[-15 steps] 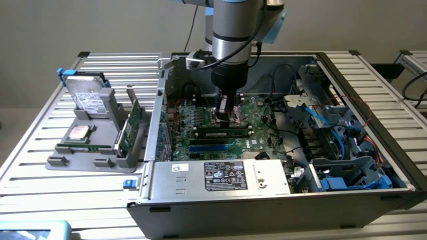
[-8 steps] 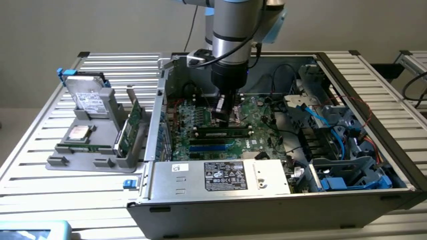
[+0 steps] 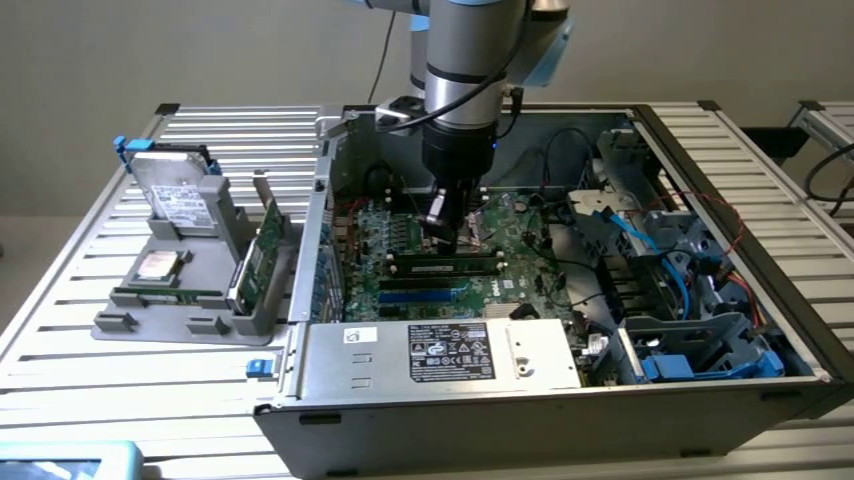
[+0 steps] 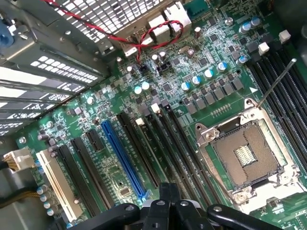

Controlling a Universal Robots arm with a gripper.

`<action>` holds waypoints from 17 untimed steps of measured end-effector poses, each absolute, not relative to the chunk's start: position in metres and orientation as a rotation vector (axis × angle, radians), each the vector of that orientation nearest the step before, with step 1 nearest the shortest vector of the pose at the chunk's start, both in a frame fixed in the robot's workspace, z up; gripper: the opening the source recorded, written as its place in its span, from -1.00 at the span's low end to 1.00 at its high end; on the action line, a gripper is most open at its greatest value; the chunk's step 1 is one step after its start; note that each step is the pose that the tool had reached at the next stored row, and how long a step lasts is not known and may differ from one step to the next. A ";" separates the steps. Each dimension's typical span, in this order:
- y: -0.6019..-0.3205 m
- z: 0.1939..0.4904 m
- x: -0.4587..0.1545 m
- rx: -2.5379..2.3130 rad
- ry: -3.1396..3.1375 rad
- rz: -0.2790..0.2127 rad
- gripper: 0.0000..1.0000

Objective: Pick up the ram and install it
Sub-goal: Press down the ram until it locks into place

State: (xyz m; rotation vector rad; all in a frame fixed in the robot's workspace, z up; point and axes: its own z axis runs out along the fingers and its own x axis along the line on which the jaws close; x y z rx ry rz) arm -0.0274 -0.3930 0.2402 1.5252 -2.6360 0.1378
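Your arm reaches down into the open case (image 3: 747, 330) on the slatted table (image 3: 80, 340), its gripper (image 3: 445, 225) closed and hovering just above the green board (image 3: 400, 260); nothing is pinched between the fingers. Inside the case, the board fills the floor toward the exterior view's left, a labelled silver box (image 3: 441, 352) sits along the near wall, and a tangle of blue and black cables (image 3: 641, 250) crowds a blue-trimmed bay (image 3: 701, 355) toward the exterior view's right. A ram (image 3: 447, 266) stick lies seated in a slot just in front of the gripper, its long axis running across the exterior view from left to right, with a blue slot (image 3: 434, 296) parallel and nearer the camera. Outside the case, on the exterior view's left, a grey tray (image 3: 134, 325) holds a drive (image 3: 180, 195) standing upright, a processor chip (image 3: 158, 265) lying flat, and a green card (image 3: 267, 250) on edge in a slot. In the wrist view the gripper's dark body (image 4: 165, 211) is cut off at the frame edge, over long black slots (image 4: 158, 143), a blue slot (image 4: 123, 160), and an open socket (image 4: 247, 155). The arm's upper part is cropped from the exterior view.
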 end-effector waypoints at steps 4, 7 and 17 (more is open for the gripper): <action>-0.393 0.240 -0.027 1.479 -2.667 0.141 -0.79; -0.393 0.240 -0.027 1.455 -2.682 0.142 -0.79; -0.393 0.240 -0.024 1.326 -2.750 0.140 -0.79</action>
